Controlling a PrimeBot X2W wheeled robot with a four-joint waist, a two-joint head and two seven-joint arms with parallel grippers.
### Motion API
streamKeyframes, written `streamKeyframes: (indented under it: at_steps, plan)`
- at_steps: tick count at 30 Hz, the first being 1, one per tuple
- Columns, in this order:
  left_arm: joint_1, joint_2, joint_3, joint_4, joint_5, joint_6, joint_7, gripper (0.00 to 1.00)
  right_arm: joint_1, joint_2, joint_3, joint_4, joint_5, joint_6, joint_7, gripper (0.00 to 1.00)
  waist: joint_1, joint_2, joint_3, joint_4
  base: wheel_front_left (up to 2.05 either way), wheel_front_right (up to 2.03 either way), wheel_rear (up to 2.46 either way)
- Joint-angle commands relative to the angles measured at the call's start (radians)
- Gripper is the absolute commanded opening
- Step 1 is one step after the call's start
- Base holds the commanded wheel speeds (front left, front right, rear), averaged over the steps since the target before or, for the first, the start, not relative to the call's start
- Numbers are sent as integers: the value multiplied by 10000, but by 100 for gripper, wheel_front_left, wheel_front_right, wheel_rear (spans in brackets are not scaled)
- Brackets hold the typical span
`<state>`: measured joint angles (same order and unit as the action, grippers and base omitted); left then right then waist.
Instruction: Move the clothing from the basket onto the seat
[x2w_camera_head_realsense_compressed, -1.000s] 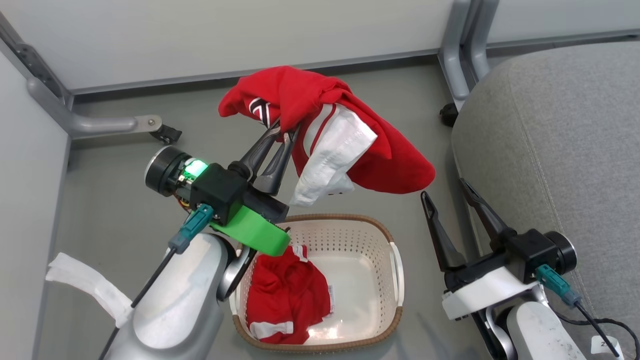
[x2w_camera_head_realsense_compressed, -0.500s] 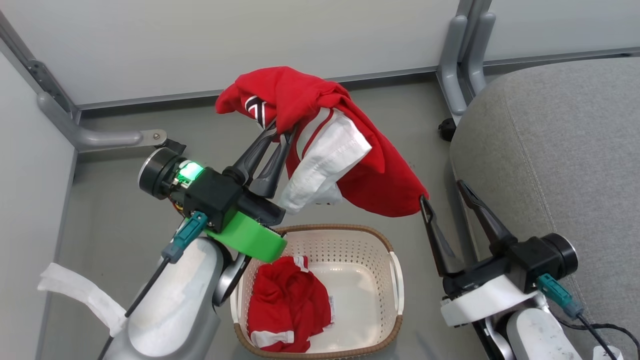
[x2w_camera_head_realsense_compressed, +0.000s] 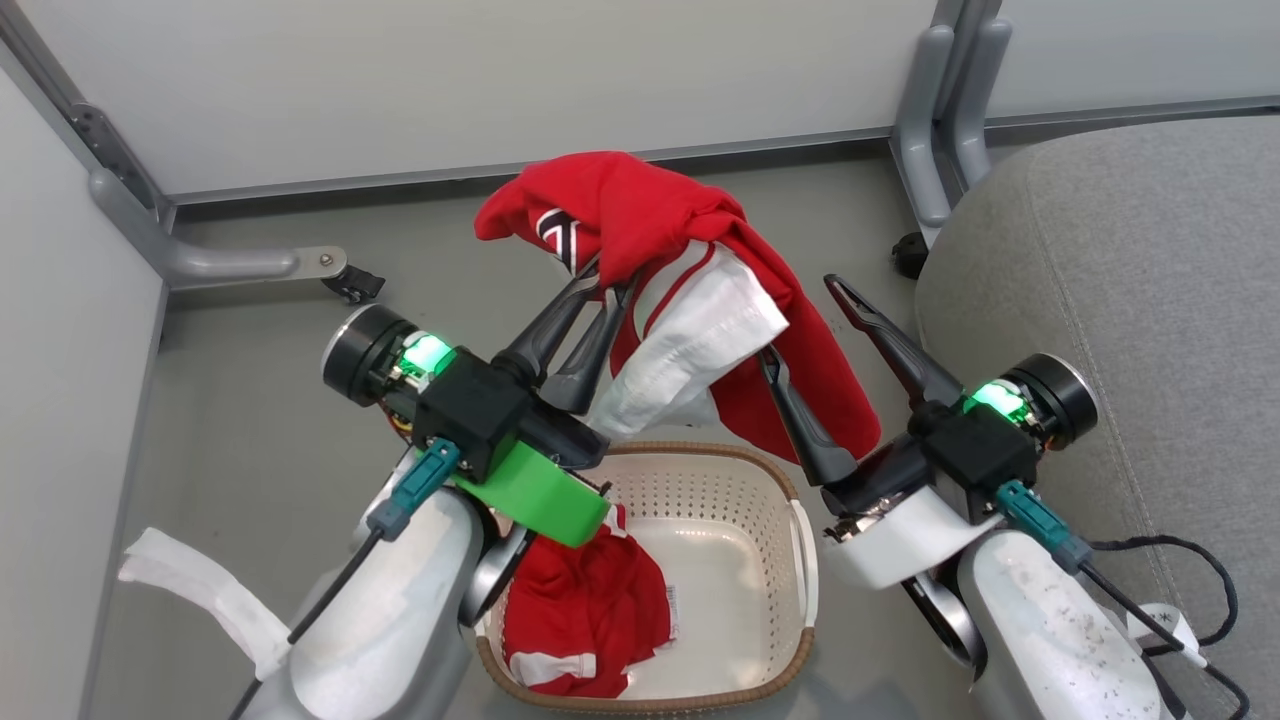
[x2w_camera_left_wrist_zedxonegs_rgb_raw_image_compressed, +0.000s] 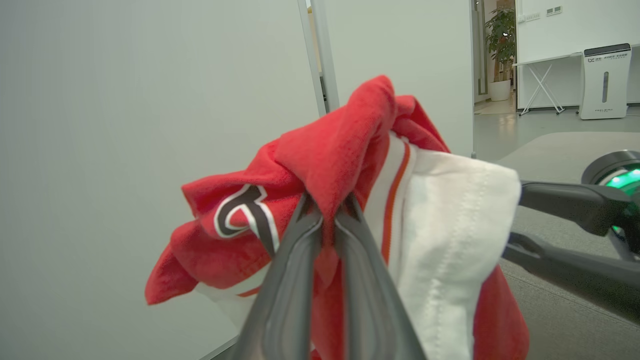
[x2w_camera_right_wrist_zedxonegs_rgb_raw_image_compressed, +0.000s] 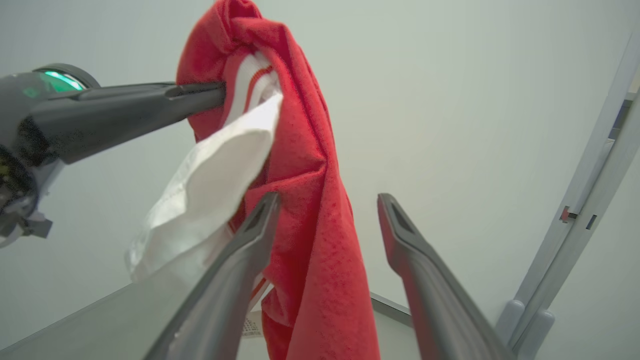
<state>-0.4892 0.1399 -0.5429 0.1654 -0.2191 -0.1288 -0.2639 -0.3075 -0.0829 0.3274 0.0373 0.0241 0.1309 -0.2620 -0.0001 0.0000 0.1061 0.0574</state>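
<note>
My left gripper (x2w_camera_head_realsense_compressed: 605, 282) is shut on a bunched red garment (x2w_camera_head_realsense_compressed: 650, 210) with white stripes and a white panel, held in the air above the basket (x2w_camera_head_realsense_compressed: 795, 520); the left wrist view shows the cloth (x2w_camera_left_wrist_zedxonegs_rgb_raw_image_compressed: 350, 130) pinched between the closed fingers (x2w_camera_left_wrist_zedxonegs_rgb_raw_image_compressed: 295, 260). My right gripper (x2w_camera_head_realsense_compressed: 798, 318) is open, its two fingers on either side of the garment's hanging lower edge (x2w_camera_right_wrist_zedxonegs_rgb_raw_image_compressed: 310, 250). A second red garment (x2w_camera_head_realsense_compressed: 585, 615) with a white cuff lies in the left half of the basket. The grey seat (x2w_camera_head_realsense_compressed: 1150, 280) spreads to the right, beside the right arm.
The basket stands on a grey floor (x2w_camera_head_realsense_compressed: 250, 430) between both arms. Grey partition legs with castors stand at the back left (x2w_camera_head_realsense_compressed: 230, 265) and back right (x2w_camera_head_realsense_compressed: 935, 130), in front of pale walls. A black cable (x2w_camera_head_realsense_compressed: 1190, 580) trails from the right arm over the seat.
The right gripper has risen and swung left, from beside the basket up to the hanging garment, which its fingers now straddle. The left gripper still holds the garment aloft. The camera shifted slightly.
</note>
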Motion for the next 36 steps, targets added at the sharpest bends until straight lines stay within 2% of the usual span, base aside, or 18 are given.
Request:
streamKeyframes:
  at_steps: [1, 6, 12, 13, 26, 27, 28, 29, 36]
  plan:
    - [-60, -65, -78, -80, 35, -23, -9, 0, -211, -115, 106, 199, -67, -3, -47, 100, 1, 0, 65, 88, 0, 0, 0]
    - [-163, -193, -515, -208, -48, -23, -9, 0, -699, -273, 420, 977, -2, -3, -36, 100, 1, 0, 172, 304, 0, 0, 0]
    - [-94, -303, -937, -294, -164, -23, -9, 0, -1013, -170, 545, 1468, 188, -3, -36, 100, 1, 0, 296, 537, 0, 0, 0]
    - [-73, -304, -954, -267, -181, -23, -9, 0, -980, -144, 562, 1502, 257, -3, -36, 0, 1, 0, 304, 554, 0, 0, 0]
    - [-8, -244, -886, -62, -242, -23, -9, 0, -721, -35, 551, 1396, 376, -5, -36, 0, 1, 0, 354, 491, 0, 0, 0]
    - [-1, -268, -846, -55, -235, -23, -9, 9, -730, -26, 521, 1397, 397, -3, -36, 0, 1, 0, 364, 491, 0, 0, 0]
    - [3, -289, -815, -61, -208, -23, -9, 64, -736, -21, 503, 1397, 405, -3, -36, 0, 1, 0, 369, 492, 0, 0, 0]
    - [14, -315, -799, -59, -168, -23, -9, 100, -738, -14, 477, 1390, 396, -3, -36, 0, 1, 0, 374, 495, 0, 0, 0]
    - [120, -348, -762, -143, -40, -23, -8, 100, -650, 21, 286, 1364, 406, -3, -36, 0, 1, 0, 407, 528, 0, 0, 0]
